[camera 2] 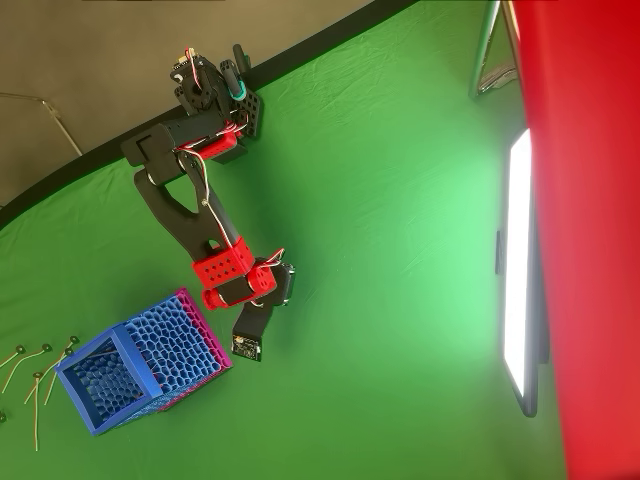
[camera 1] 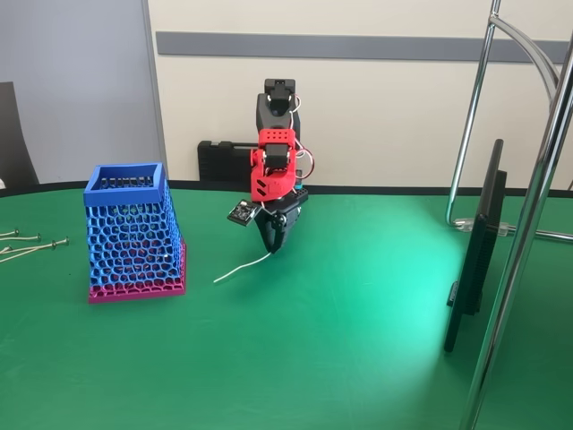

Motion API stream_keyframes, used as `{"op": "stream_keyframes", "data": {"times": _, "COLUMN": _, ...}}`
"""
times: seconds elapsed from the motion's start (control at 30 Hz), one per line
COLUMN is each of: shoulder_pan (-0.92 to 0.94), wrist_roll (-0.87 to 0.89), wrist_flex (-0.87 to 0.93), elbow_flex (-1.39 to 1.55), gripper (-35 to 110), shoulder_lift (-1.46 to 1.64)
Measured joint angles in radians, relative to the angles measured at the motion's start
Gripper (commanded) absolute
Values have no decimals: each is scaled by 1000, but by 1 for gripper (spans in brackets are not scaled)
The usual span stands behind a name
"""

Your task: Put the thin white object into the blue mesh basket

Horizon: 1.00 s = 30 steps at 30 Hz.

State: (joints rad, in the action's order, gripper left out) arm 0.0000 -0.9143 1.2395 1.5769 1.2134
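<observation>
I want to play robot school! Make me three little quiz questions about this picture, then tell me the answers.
1. True or false: the thin white curved strip already lies inside the tall blue honeycomb-mesh basket.
2. In the fixed view, what pinches the strip's upper end? A) the black two-finger gripper B) a person's hand C) nothing
3. Fill in: the thin whitish strips with dark ends lie on the green table, to the ___ of the basket in the fixed view.

Key: 1 false, it hangs beside the basket. 2 A. 3 left.
</observation>
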Motion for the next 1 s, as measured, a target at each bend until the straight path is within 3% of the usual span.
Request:
{"op": "stream_keyframes", "data": {"times": 0.33, "shoulder_pan": 63, "wrist_roll": 71, "wrist_flex": -351, "elbow_flex": -58, "gripper": 1, "shoulder_lift": 344}}
{"op": "stream_keyframes", "data": {"times": 0.63, "shoulder_pan": 156, "wrist_roll": 193, "wrist_flex": -652, "elbow_flex": -29, "gripper": 1, "shoulder_lift": 459}}
{"op": "stream_keyframes", "data": {"times": 0.83, "shoulder_pan": 250, "wrist_roll": 442, "wrist_flex": -733, "elbow_flex": -58, "gripper": 1, "shoulder_lift": 472}}
{"op": "stream_keyframes", "data": {"times": 1.0, "shoulder_pan": 322, "wrist_roll": 676, "wrist_flex": -683, "elbow_flex": -178, "gripper": 0, "shoulder_lift": 462}}
